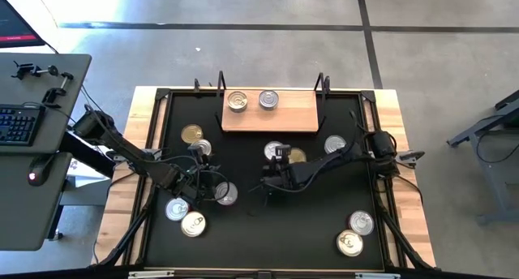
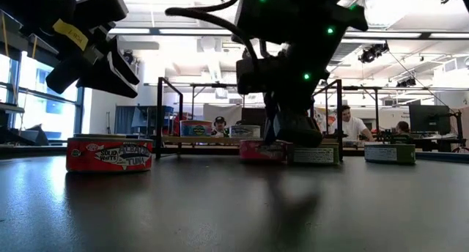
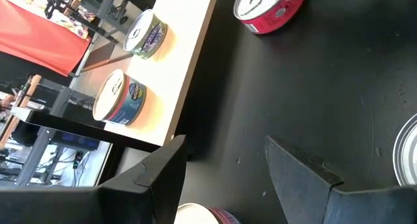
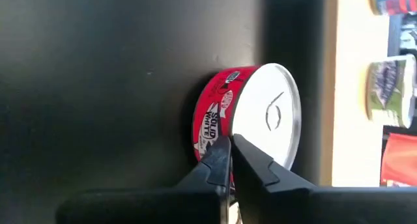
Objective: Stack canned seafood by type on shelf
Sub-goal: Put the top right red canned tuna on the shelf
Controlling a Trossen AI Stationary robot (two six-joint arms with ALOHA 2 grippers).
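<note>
The shelf (image 1: 272, 111) stands at the table's far middle, a light-wood board with two tins (image 1: 237, 100) (image 1: 268, 99) resting on their bases on it. Other tins lie scattered on the black mat. My right gripper (image 4: 229, 140) is shut at the side of a red tin with a silver lid (image 4: 260, 116), which sits on the mat just in front of the shelf (image 1: 274, 152). A gold-lidded tin (image 1: 297, 156) lies beside it. My left gripper (image 3: 221, 165) hovers open over the mat at the left, above a red tin (image 2: 110, 153), with nothing between its fingers. My right gripper's shut fingertips (image 4: 221, 149) stand at the red tin's side wall (image 4: 212, 120), just below the lid's rim, slanting down from the table's right. I cannot tell whether they touch it. The tin sits flat on the mat.
Loose tins lie on the mat at the left (image 1: 192, 134) (image 1: 226, 194) (image 1: 178, 208) and at the right (image 1: 335, 144) (image 1: 361, 223) (image 1: 349, 243). The shelf's black wire posts (image 1: 322, 84) rise at its ends. People sit in the room beyond the table.
</note>
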